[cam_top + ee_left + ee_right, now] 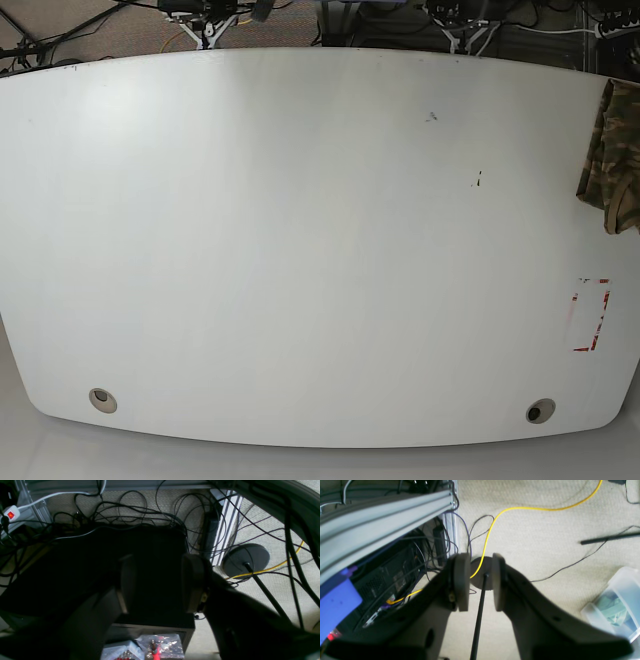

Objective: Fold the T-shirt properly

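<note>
White, broad curved tabletop (300, 250) carries the bunched camouflage fabric T-shirt (612, 155) at its right edge, well apart from both grippers; left gripper (156, 582) is partly open, right gripper (481, 582) narrowly parted, both holding nothing.

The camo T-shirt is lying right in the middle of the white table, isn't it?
Not the middle. In the base view the camo T-shirt is at the right edge of the white table, only partly in the picture.
</note>
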Controlling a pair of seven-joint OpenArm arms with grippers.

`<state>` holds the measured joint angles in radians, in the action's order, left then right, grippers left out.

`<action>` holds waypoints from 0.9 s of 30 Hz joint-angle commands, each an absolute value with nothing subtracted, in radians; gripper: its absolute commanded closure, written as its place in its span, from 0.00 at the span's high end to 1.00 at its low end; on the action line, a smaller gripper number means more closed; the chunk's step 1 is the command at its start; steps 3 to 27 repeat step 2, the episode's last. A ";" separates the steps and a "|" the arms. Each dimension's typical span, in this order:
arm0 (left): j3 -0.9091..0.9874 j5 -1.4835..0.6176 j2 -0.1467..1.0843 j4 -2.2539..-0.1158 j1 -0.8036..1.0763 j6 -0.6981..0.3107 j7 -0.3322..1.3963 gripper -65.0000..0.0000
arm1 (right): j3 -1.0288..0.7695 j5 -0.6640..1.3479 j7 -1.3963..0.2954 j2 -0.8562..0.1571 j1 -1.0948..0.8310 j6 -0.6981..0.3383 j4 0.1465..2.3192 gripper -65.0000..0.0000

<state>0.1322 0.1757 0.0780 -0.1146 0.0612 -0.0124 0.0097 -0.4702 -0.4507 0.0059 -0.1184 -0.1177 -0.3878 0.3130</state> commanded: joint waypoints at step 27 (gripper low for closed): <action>0.131 0.177 0.076 -0.114 0.064 -0.015 0.010 0.41 | -0.470 -0.456 0.012 -0.110 -0.119 -0.394 0.315 0.22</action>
